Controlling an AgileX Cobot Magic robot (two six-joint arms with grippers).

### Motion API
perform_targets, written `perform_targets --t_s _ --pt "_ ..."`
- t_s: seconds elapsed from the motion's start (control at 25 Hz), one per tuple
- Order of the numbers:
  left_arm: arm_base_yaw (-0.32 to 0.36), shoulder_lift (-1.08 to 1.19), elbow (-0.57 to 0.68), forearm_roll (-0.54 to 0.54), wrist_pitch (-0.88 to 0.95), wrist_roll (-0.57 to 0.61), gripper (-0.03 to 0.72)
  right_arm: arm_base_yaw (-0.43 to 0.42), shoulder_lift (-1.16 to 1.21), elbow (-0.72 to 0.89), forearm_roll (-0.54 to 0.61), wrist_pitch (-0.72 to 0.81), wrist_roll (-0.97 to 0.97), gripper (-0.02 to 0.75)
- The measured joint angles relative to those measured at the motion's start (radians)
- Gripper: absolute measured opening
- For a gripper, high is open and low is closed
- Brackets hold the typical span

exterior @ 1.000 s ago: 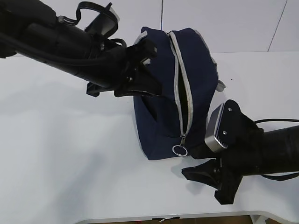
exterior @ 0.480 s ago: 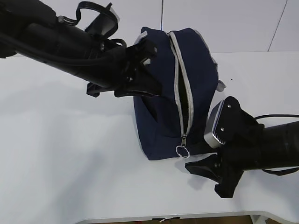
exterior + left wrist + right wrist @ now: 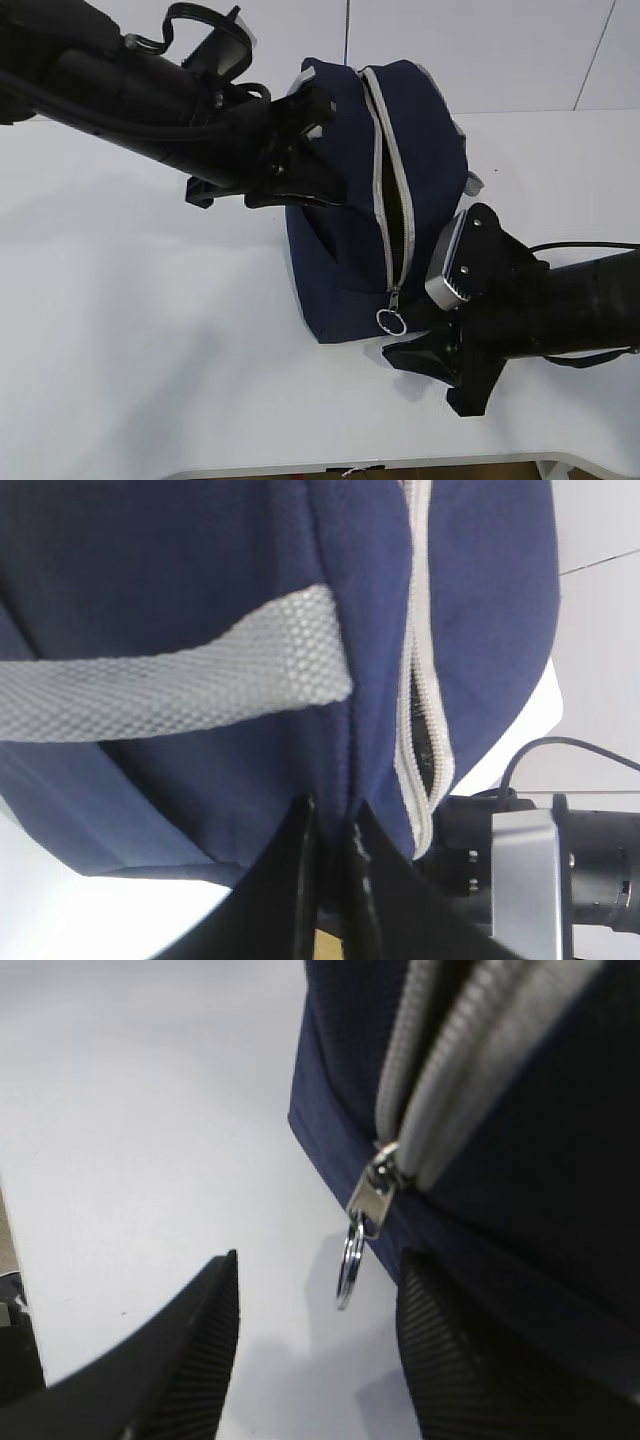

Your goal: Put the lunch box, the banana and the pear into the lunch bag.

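Note:
The navy lunch bag (image 3: 430, 180) lies on the white table with its grey zipper (image 3: 385, 170) partly open. My left gripper (image 3: 318, 192) is shut on a fold of the bag's navy fabric (image 3: 330, 815), beside the grey strap (image 3: 170, 690) and the zipper (image 3: 420, 730). My right gripper (image 3: 405, 345) is open at the bag's near end. In the right wrist view the metal ring pull (image 3: 350, 1260) hangs between its open fingers (image 3: 190, 1340), touching neither; the gripper (image 3: 320, 1280) is empty. The lunch box, the banana and the pear are out of view.
The white table (image 3: 120, 330) spreads to the left and front, and its front edge (image 3: 300, 468) is close below the right arm. A white wall stands behind the bag. The right arm's silver camera block (image 3: 525, 880) shows beside the bag.
My right gripper has moved a little left and closer to the bag, so the ring pull now hangs between its jaws. The left arm and the bag have not moved.

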Motion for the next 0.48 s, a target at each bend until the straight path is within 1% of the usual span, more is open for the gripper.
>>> perform_targets --t_s 0.28,0.36,0.48 --pt "0.0 0.0 0.0 -0.026 -0.007 0.0 -0.003 0.0 0.033 -0.031 0.0 0.005 0.004 0.425" --pt "0.0 0.0 0.0 -0.027 -0.009 0.0 -0.003 0.0 0.05 -0.045 0.0 0.007 0.015 0.408" --pt "0.0 0.001 0.0 -0.031 -0.011 0.0 -0.004 0.0 0.061 -0.054 0.0 0.021 0.024 0.359"
